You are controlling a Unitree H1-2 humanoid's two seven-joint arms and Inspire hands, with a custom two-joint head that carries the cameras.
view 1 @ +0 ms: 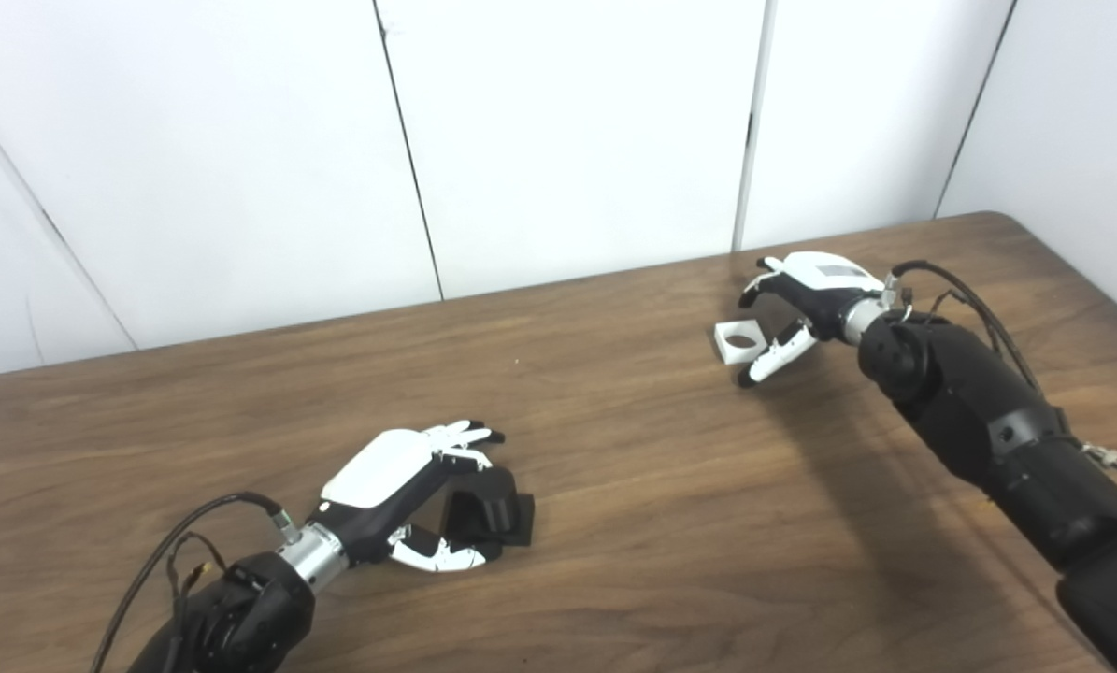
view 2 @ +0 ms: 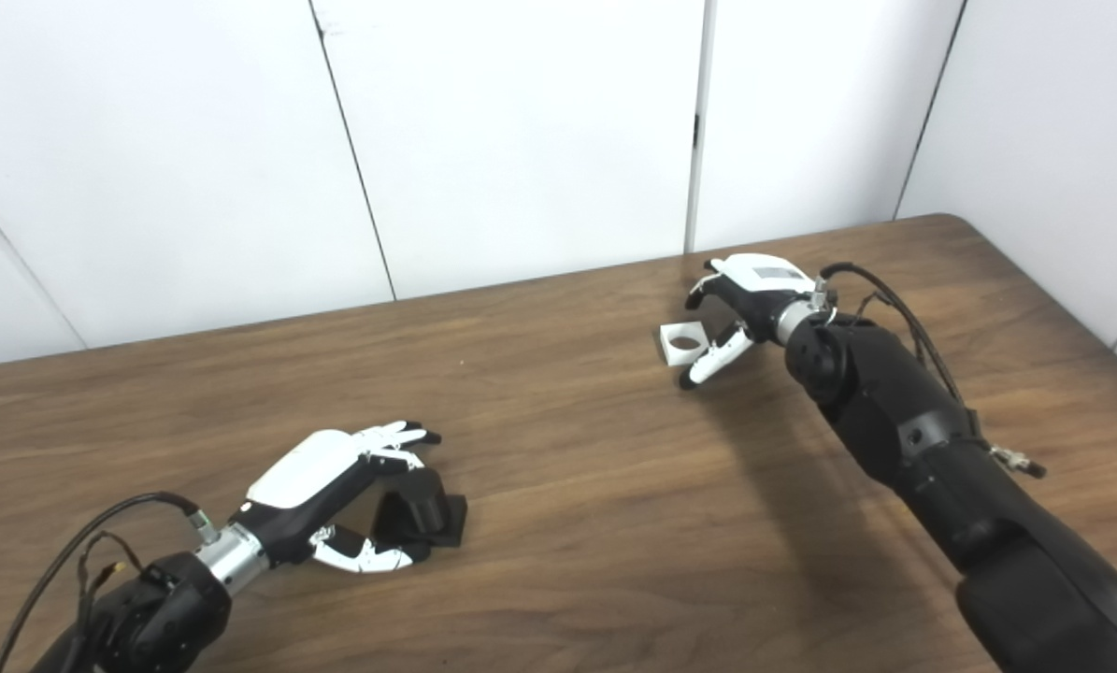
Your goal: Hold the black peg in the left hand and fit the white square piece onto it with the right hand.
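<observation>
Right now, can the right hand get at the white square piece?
Probably yes: the right hand is open around the white square piece on the table, fingers behind it, thumb in front, nothing between.

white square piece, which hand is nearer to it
Right. The right hand is cupped around the white square piece; the left hand is far across the table at the black peg.

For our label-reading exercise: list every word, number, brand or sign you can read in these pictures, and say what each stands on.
None can be read.
Right hand: a grey patch on its white back, too blurred to tell if it is text.
Left hand, black peg, white square piece with a round hole, brown wooden table: no markings visible.
</observation>
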